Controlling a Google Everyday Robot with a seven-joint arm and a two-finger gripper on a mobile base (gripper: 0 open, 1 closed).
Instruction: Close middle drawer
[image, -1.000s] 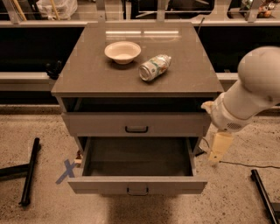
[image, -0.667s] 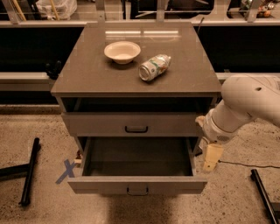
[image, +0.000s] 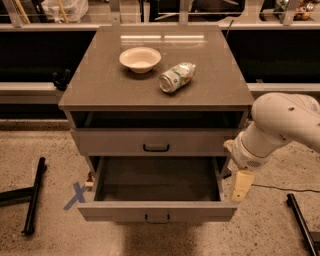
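Note:
The middle drawer (image: 120, 212) is pulled far out of the grey-brown cabinet. Its low front panel carries a small dark bar handle (image: 157, 218), and its long dark tray (image: 157, 179) holds nothing. Above it sits the taller drawer front (image: 110, 142) with a like handle, pushed in. The lowest drawer front is hidden under the open one. My gripper (image: 242, 186), cream-coloured on a white arm (image: 282, 122), hangs pointing down just outside the drawer's right side, near its front right corner. It holds nothing that I can see.
On the cabinet top (image: 105, 85) stand a cream bowl (image: 140, 59) and a can lying on its side (image: 176, 77). A blue tape X (image: 76, 195) marks the floor at left. Black stand legs (image: 34, 195) lie at left, a black bar (image: 300, 220) at right.
My arm has swung left and lower, bringing the gripper closer to the open drawer's right front corner. The drawer has not moved.

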